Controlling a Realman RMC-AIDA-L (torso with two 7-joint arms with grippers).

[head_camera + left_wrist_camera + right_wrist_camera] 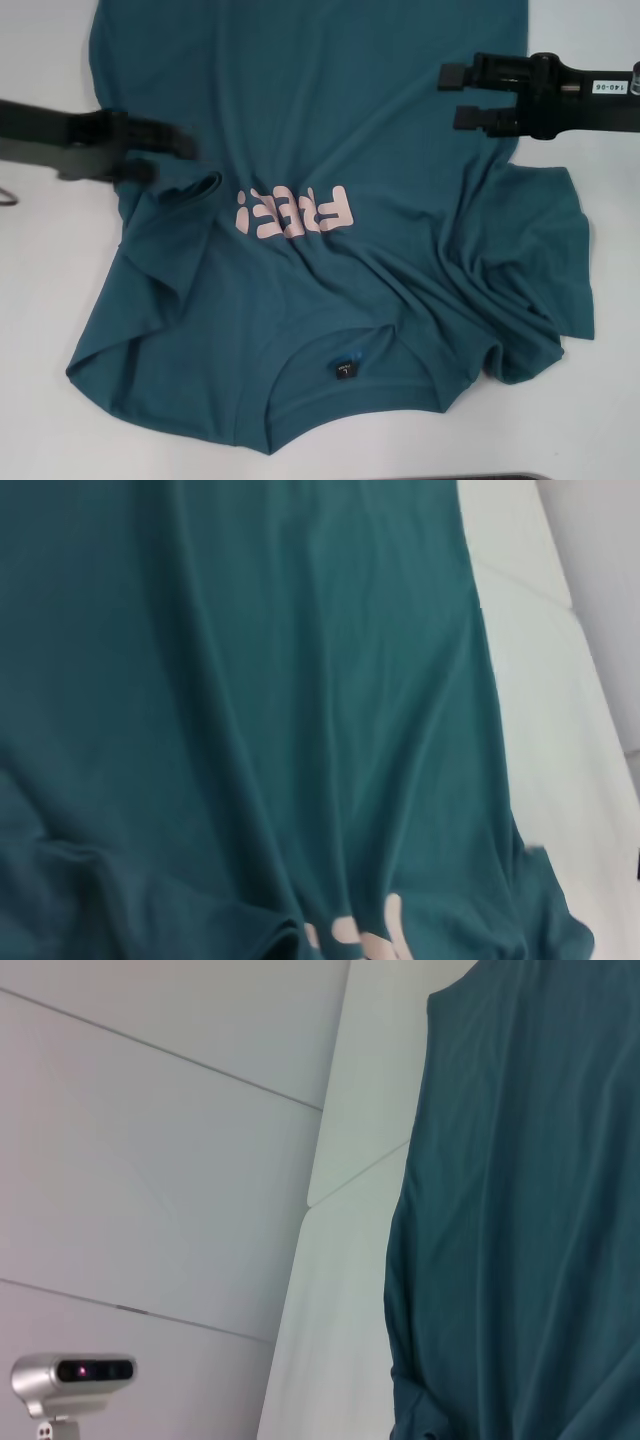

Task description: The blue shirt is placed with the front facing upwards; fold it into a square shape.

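Nearest the camera, at the bottom of the head view, the collar (345, 372) with its small dark label is lying flat on the white table (40, 300). One blue shirt (330, 110) is spreading front up from there toward the top of the frame, its pale letters (296, 212) sitting mid-frame and both sleeves lying rumpled, likely needing smoothing before any fold. Farther up, two grippers are hovering over the cloth: the left gripper (172, 152) at the left edge with fingers wide apart, the right gripper (458, 97) at upper right with fingers apart, each probably positioning to take a side of the shirt.
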